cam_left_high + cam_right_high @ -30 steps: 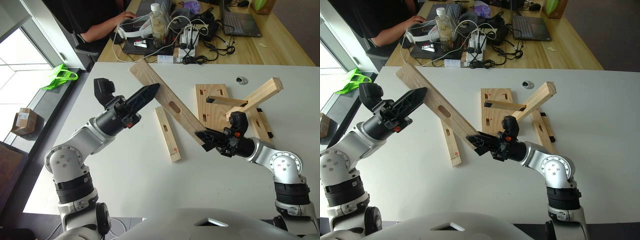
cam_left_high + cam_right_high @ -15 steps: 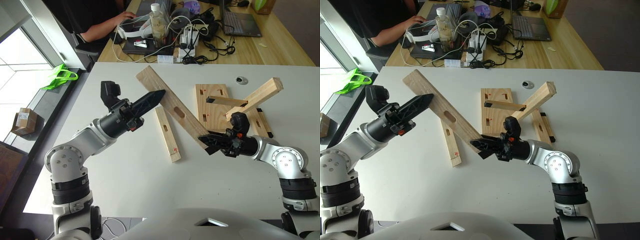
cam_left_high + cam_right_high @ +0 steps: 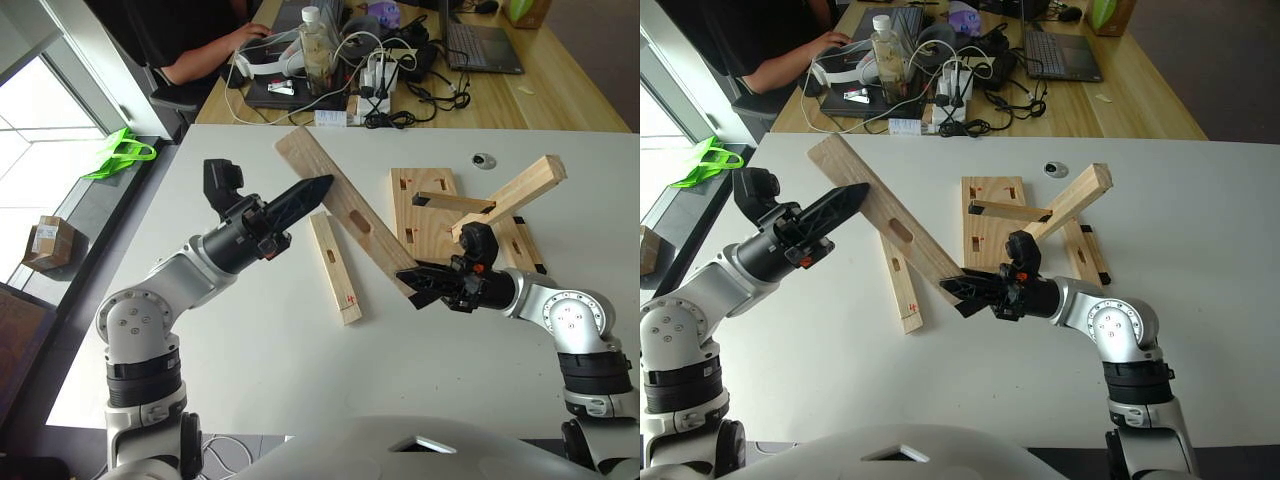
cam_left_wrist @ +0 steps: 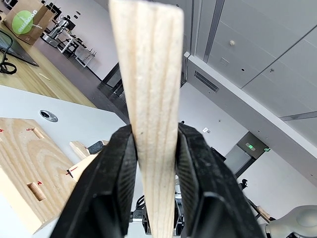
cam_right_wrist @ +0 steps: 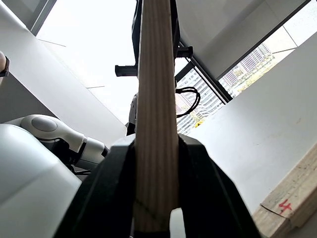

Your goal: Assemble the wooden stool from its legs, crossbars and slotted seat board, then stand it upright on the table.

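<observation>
Long plank (image 3: 352, 218) far end shifted right, left gripper (image 3: 320, 186) clamped on its upper half, right gripper (image 3: 410, 285) clamped on its near end, crossbar (image 3: 335, 268) flat beneath.

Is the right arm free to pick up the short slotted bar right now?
Probably not: the right gripper is shut on the long board at its near end, the left gripper at its far end. The short slotted bar lies close, but it must release first.
</observation>
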